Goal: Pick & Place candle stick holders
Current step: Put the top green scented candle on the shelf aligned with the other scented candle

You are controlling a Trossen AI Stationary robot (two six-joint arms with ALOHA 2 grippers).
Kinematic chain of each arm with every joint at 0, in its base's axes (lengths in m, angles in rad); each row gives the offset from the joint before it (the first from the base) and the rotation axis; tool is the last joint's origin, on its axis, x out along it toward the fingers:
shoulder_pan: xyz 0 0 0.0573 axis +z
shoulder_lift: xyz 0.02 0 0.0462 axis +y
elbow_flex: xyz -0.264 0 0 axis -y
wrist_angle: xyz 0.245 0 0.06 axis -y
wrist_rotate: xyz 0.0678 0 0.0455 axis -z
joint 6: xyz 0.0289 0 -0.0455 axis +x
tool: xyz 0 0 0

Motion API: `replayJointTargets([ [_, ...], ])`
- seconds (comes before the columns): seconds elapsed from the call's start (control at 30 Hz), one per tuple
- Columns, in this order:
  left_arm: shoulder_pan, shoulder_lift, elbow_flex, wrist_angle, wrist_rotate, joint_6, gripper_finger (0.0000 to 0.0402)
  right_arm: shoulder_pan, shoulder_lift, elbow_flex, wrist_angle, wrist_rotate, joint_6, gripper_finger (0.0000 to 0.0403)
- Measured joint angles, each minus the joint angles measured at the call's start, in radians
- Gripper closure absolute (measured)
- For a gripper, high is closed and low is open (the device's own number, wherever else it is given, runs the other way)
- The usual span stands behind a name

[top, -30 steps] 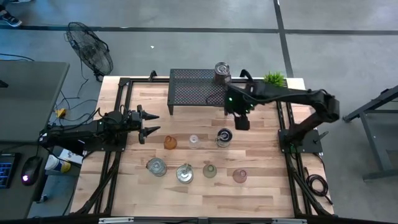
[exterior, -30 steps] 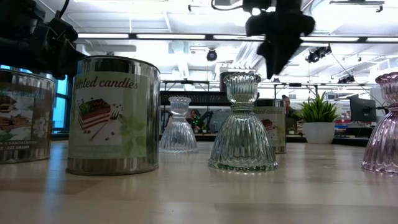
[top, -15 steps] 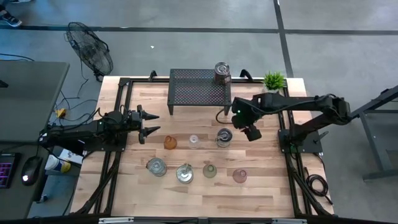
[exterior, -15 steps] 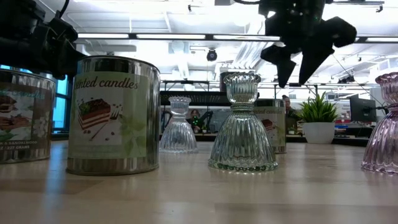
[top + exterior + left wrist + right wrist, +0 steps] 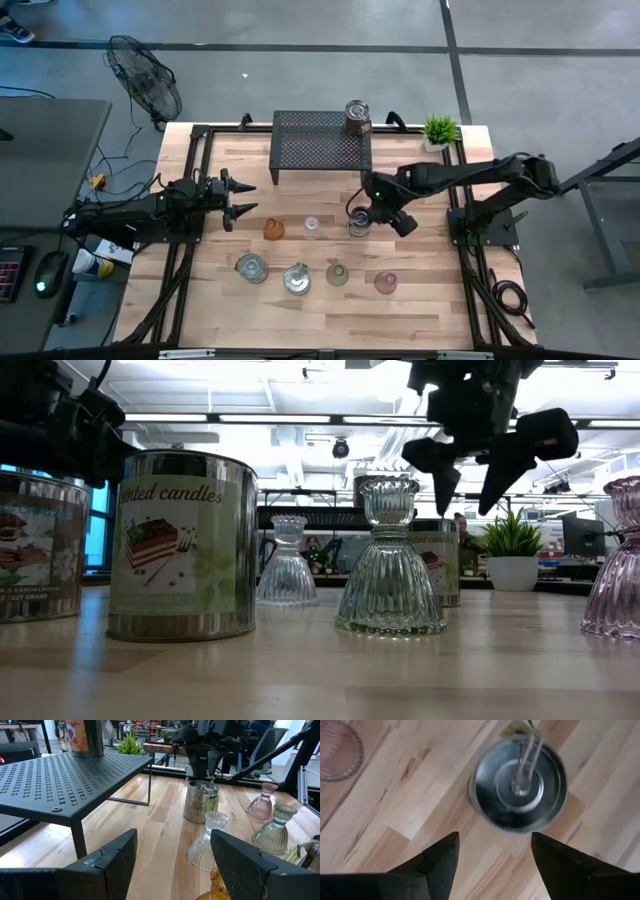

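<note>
The right gripper [image 5: 381, 221] hangs with jaws open just above a silvery candle tin [image 5: 359, 221] mid-surface, among other holders on the wooden surface [image 5: 420, 300]; the left gripper [image 5: 243, 197] waits open-jawed near the amber holder [image 5: 273, 229]

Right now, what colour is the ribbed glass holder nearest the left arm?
Amber-orange ribbed glass holder, clearest in the high view.

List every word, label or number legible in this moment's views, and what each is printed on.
"...nted candles": on the label of the nearest candle tin in the low view; the first letters curve out of sight.
Small print on the tin at the left edge: too blurred to read.
Label on the tin on the black rack, left wrist view: not legible.
Nothing else readable.
</note>
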Motion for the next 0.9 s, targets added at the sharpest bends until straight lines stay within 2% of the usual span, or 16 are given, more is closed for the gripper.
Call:
replayJointTargets([
  [0.53,0.0,0.0,0.0,0.0,0.0,0.0,0.0153,0.099,0.051,0.004,0.016,0.054,-0.045,0.0163],
  [0.9,0.0,0.0,0.0,0.0,0.0,0.0,0.0153,0.124,0.102,0.006,0.041,0.089,-0.075,0.0181],
])
